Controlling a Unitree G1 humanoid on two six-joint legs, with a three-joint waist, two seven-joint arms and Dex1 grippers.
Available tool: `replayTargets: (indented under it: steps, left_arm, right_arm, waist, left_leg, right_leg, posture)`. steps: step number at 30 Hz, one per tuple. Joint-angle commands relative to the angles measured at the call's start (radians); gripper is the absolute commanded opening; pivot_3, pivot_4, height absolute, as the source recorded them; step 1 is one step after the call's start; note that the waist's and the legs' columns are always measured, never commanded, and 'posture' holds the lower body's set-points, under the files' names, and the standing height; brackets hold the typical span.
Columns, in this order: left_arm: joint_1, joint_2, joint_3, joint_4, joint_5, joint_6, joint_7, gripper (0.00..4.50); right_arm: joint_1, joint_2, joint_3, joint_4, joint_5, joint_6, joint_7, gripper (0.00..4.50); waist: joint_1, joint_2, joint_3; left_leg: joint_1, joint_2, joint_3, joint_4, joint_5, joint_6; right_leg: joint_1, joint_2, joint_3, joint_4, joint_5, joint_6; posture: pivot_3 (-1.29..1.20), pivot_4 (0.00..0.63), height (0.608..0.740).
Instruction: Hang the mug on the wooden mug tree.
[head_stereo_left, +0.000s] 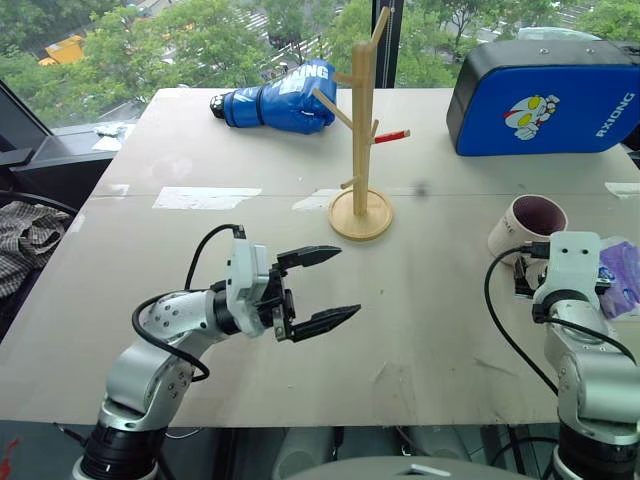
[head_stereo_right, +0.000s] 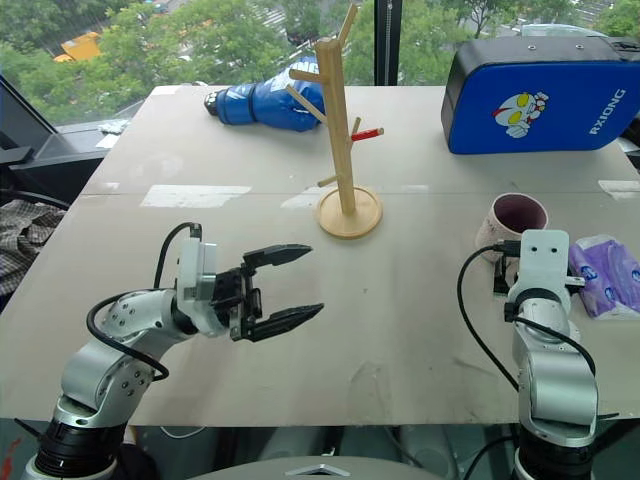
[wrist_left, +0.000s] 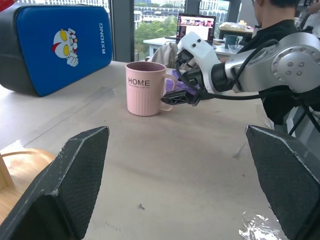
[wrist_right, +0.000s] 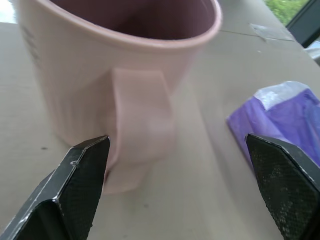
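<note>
Beside the mug (wrist_left: 145, 88), right end effector (wrist_left: 176, 96) gapes level.

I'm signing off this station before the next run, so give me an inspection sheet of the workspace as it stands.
Surface: pale table, taped seams, scuffs.
Job's things: mug upright at the right side, handle toward the right gripper; wooden mug tree upright mid-table, pegs bare but for something red on one.
Clutter: blue boxing glove and blue pad at the far edge; purple packet beside the mug.
Grippers: left gripper open, above the table; right gripper open, fingers either side of the mug handle, not closed on it.
Cables: black cables looped along both wrists.
Surroundings: windows, trees outside; person seated behind the right arm.
</note>
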Motion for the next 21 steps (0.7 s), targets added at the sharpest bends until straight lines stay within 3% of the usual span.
replayTargets:
  steps: [1,6,15,21]
  left_arm:
    - [0.006,0.012,0.021,-0.077,-0.011,0.009,0.031,4.50]
    - [0.006,0.012,0.008,-0.149,-0.021,0.050,0.091,4.50]
    - [-0.001,0.000,-0.003,-0.206,-0.018,0.097,0.173,4.50]
    - [0.008,-0.057,0.019,-0.165,-0.013,0.066,0.211,4.50]
  right_arm:
    - [-0.001,-0.014,-0.014,0.011,-0.040,-0.044,-0.014,2.56]
    - [-0.015,0.000,-0.046,0.105,-0.037,-0.145,-0.012,0.13]
    - [-0.022,-0.039,-0.091,0.214,0.001,-0.370,0.062,0.05]
    - [-0.043,-0.089,-0.137,0.273,0.125,-0.660,0.226,0.05]
  waist:
    - [0.000,0.000,0.000]
    - [0.000,0.000,0.000]
    - [0.000,0.000,0.000]
    - [-0.003,0.001,0.000]
  left_leg:
    - [0.000,0.000,0.000,0.000,0.000,0.000]
    - [0.000,0.000,0.000,0.000,0.000,0.000]
    - [0.001,0.000,0.001,0.000,0.000,0.000]
    - [0.001,0.001,0.002,0.000,0.000,0.000]
  right_leg:
    - [0.000,0.000,0.000,0.000,0.000,0.000]
    - [0.000,0.000,0.000,0.000,0.000,0.000]
    - [0.000,0.001,0.001,0.000,0.000,0.000]
    - [0.000,0.001,0.002,0.000,0.000,0.000]
  posture:
    - [0.00,0.150,0.740]
    - [0.00,0.150,0.740]
    - [0.00,0.150,0.740]
    - [0.00,0.150,0.740]
